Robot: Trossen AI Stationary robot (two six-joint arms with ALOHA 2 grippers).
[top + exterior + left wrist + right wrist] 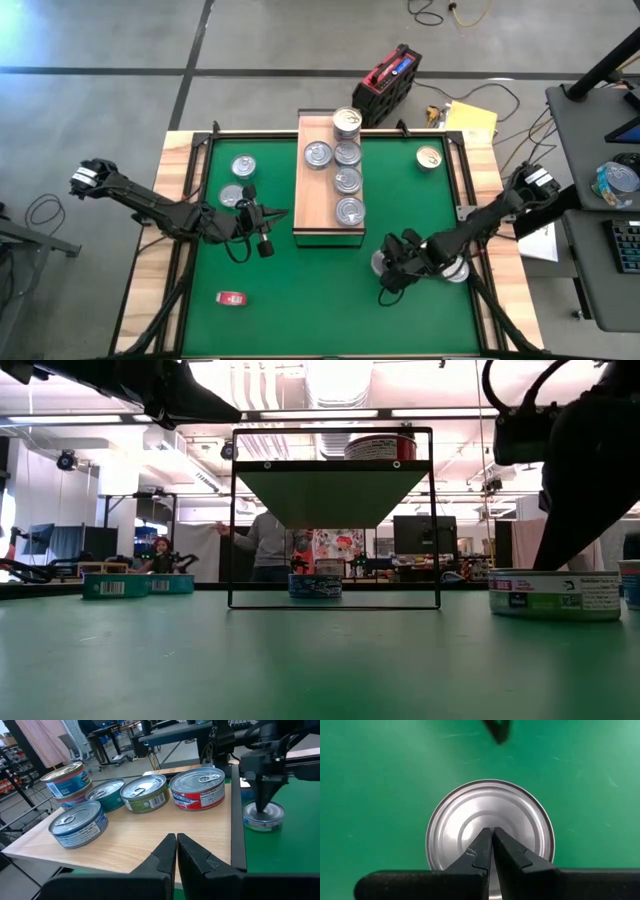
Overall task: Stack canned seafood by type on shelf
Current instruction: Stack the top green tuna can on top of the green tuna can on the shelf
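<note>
High view: red flat object [231,297] beside cans [243,167].

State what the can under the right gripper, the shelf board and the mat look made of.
Can: bare metal, likely tinplate or aluminium; shiny silver with stamped rings.
Shelf: pale wood or wood-look laminate; grain lines show, dark edge frame.
Mat: green, matte, felt-like; faintly scuffed.

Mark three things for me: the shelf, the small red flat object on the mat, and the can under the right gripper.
shelf [312,210]: high view, bare wood on its left side.
small red flat object [231,297]: high view, its middle.
can under the right gripper [470,820]: right wrist view, silver top face.
</note>
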